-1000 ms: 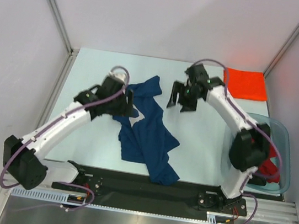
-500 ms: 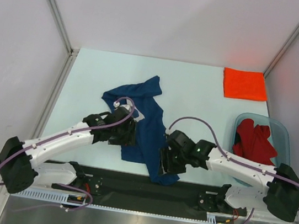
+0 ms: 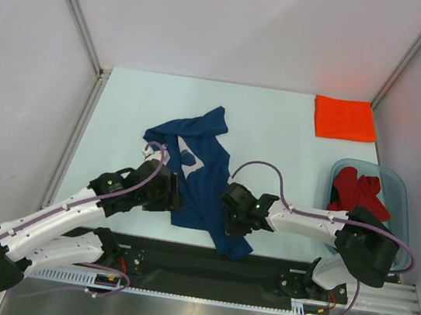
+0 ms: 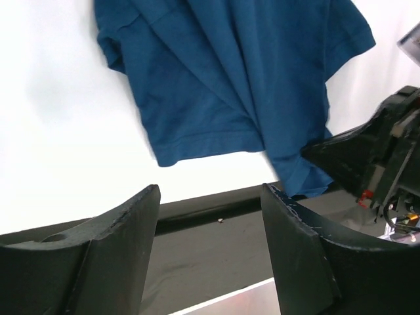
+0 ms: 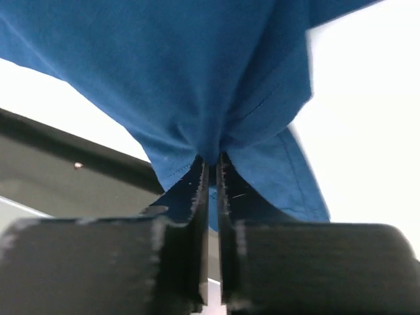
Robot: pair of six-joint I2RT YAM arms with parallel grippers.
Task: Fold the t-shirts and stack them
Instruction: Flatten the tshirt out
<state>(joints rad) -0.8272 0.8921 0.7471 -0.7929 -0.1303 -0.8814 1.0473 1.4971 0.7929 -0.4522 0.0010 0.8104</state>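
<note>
A crumpled navy t-shirt (image 3: 200, 176) with a white print lies mid-table, its lower end reaching the black strip at the near edge. My right gripper (image 3: 234, 222) is shut on a bunched fold of that shirt's lower right part; the right wrist view shows the blue cloth (image 5: 197, 72) pinched between the closed tips of the right gripper (image 5: 211, 163). My left gripper (image 3: 172, 197) sits at the shirt's lower left edge, open and empty (image 4: 210, 191), with the hem (image 4: 216, 141) just ahead of it. An orange t-shirt (image 3: 344, 118) lies folded at the far right. A red t-shirt (image 3: 358, 195) is in the tub.
The clear bluish tub (image 3: 402, 202) stands at the right edge, beside the right arm's base. A black strip (image 3: 181, 257) runs along the near edge under the shirt's tail. In the left wrist view, the right gripper's black body (image 4: 374, 157) shows at the right.
The right arm swung from the far middle down to the near edge and shut on the navy shirt's lower part. The left arm drew back toward the near left of the shirt.
</note>
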